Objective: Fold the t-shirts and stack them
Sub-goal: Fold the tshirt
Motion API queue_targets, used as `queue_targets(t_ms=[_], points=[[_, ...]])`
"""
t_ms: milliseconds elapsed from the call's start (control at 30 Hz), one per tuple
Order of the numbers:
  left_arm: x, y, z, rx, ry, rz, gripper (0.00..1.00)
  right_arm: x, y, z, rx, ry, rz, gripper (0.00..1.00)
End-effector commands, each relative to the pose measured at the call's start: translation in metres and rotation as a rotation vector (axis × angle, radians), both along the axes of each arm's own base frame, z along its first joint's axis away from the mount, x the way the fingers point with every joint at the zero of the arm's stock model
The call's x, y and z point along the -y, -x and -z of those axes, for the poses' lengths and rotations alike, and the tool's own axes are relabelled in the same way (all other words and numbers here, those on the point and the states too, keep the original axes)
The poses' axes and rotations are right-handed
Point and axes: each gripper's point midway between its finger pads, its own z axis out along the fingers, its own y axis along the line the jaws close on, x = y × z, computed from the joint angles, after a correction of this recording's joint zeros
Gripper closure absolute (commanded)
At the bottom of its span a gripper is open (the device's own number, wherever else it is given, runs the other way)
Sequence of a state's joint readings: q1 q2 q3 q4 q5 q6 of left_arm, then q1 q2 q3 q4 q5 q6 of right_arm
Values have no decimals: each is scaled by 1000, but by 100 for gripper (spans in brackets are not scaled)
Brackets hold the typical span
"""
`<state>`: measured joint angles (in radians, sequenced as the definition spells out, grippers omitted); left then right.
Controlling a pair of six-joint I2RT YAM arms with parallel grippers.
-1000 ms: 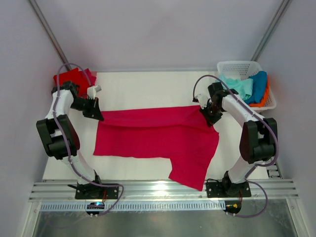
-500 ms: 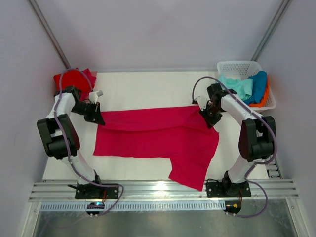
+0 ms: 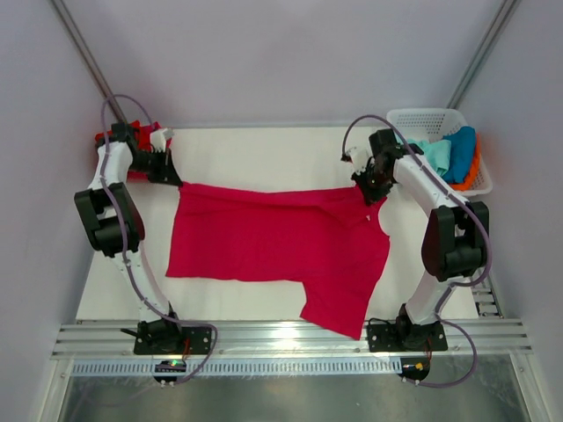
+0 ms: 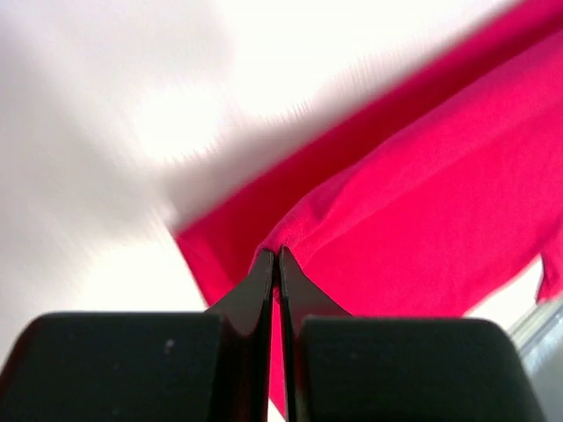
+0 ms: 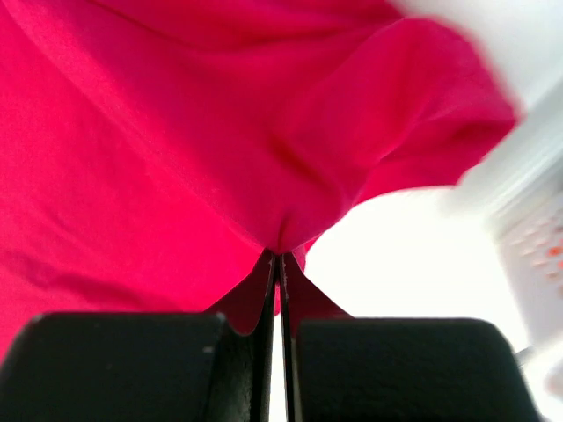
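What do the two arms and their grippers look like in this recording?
Both the left arm and right arm have white links, bulky black joints and black base plates. A greyish-purple cable loops along each. The left gripper and right gripper have thin, tapered black fingers on blocky black mounts. No markings show.

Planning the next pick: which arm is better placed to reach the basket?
Likely right. The right end effector, shut on the crimson shirt, sits beside the basket; the left end effector grips the shirt's opposite end.
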<state>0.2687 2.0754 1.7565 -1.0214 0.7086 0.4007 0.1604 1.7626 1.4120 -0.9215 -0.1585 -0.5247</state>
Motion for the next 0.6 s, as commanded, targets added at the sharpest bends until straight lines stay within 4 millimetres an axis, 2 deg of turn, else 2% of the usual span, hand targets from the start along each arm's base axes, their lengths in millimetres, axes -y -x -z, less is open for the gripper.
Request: queue_targets(t_ms=[0, 33, 67, 100, 133, 167, 267, 400, 567], points=[[-15, -68, -40, 196, -9, -68, 100, -13, -62, -48, 228, -72, 55, 97], [-18, -79, -43, 203, -6, -99, 100, -14, -72, -51, 250, -73, 66, 97], [-22, -98, -52, 247, -16, -105, 100, -15, -80, -57, 272, -81, 87, 97], [-22, -107, -59, 268, -15, -108, 100, -17, -97, -74, 335, -94, 97, 97], [-22, -114, -61, 277, -13, -114, 100, -17, -105, -74, 345, -90, 108, 97], [-23, -127, -69, 307, -10, -120, 100, -18, -117, -85, 385, -103, 127, 97], [-21, -142, -79, 363, -11, -128, 100, -20, -132, -89, 406, -110, 146, 97], [-18, -153, -84, 419, 7, -129, 100, -20, -136, -84, 407, -111, 153, 97], [-9, -143, -77, 382, 57, -105, 100, -20, -120, -74, 357, -112, 141, 97]])
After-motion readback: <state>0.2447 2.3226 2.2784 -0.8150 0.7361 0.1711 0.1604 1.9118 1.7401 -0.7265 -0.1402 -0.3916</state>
